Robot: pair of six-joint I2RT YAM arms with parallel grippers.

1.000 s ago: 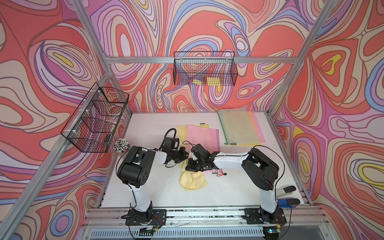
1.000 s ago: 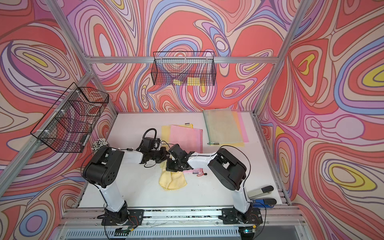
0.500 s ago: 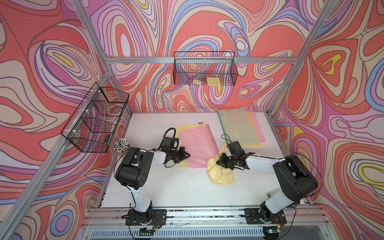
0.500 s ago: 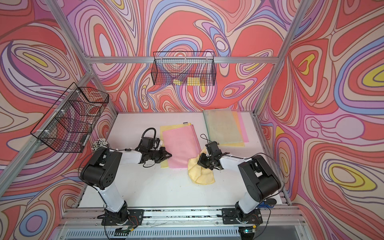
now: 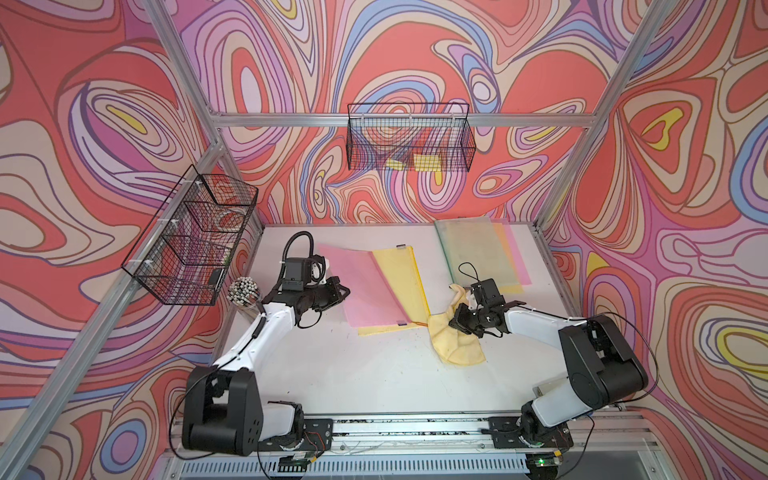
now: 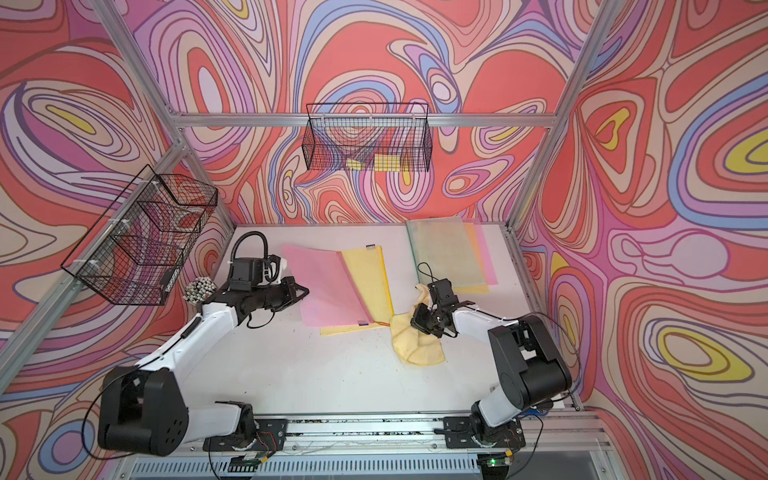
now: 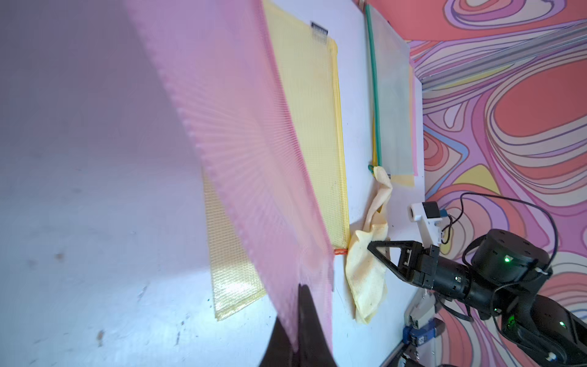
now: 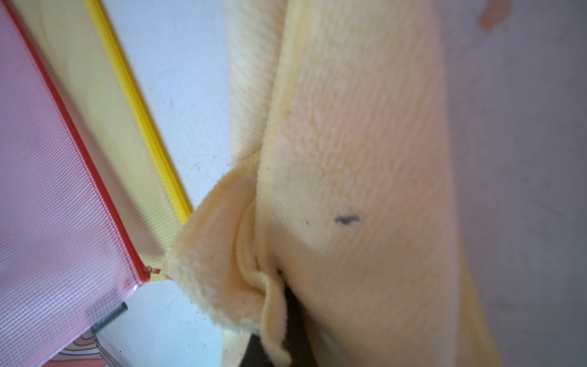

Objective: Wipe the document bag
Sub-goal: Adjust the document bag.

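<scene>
Left wrist, left jaws pinching pink bag [image 7: 238, 143], right jaws clamping yellow cloth [image 7: 365, 279]

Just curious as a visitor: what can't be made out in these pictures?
- Right wrist view: the yellow cloth fills the middle of the frame, hiding most of the jaws gripping it.
- Left wrist view: the pink bag blurs up close; the frame edge cuts off the jaws.
- Both top views: yellow items in the back basket, too small behind mesh.
</scene>
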